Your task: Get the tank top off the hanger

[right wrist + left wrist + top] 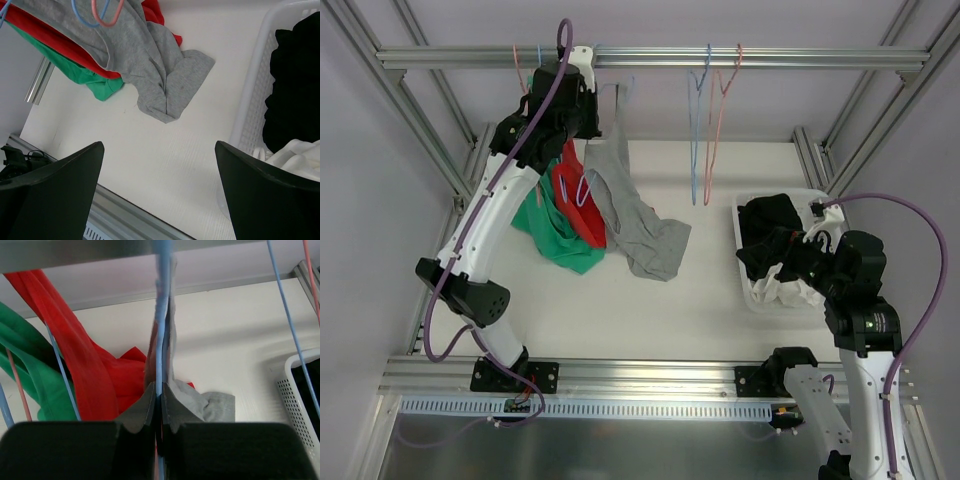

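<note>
Only wrist-close — left jaws clamp blue hanger [161,315].

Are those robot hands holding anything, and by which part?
The left hand is pinched shut on the wire of the blue hanger, with the grey tank top hanging beyond the fingers. The right hand is open and holds nothing.
</note>
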Available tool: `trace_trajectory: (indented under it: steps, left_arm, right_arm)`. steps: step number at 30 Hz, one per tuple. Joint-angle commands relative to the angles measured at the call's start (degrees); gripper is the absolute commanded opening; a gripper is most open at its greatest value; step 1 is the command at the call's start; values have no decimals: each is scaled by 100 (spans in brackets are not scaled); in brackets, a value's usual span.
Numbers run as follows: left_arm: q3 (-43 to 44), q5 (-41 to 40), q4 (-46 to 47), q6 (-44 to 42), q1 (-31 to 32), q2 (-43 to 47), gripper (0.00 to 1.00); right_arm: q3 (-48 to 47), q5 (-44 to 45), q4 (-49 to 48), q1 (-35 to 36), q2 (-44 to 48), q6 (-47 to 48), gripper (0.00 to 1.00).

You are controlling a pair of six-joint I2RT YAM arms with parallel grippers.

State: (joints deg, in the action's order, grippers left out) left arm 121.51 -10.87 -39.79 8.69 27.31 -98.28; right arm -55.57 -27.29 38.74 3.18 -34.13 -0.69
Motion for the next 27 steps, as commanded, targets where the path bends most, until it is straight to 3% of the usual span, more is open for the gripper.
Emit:
trace_trajectory:
  steps: [1,12,15,17,20,22,24,27]
  left_arm:
    - [337,182,121,150,-33,142,0]
    - [690,867,402,572,-15,545,0]
    - [129,982,411,695,46,1045,0]
    - [-582,1034,542,722,99,1406,0]
    - [-1716,1341,946,696,257,2285,0]
    - [-2496,1623,1096,626,406,2988,0]
    - [-3226,2007,1193,634,477,3653,0]
    - [-4227,2413,1246,652,582,4568,0]
  right_arm:
    - [-86,-189,-253,-19,38,16,99]
    - [-24,-514,-437,-19,47,-19,100]
    - [-24,-794,-647,-19,56,-72,100]
    - [46,-1540,-954,-19,47,-177,100]
    - [256,-2657,-2148,68,38,-913,99]
    - [257,-2598,-2573,322,-14,-1179,98]
    - [73,-2475,-2521,1059,-277,-926,98]
    - [-278,-1257,-2275,2490,-820,-574,95]
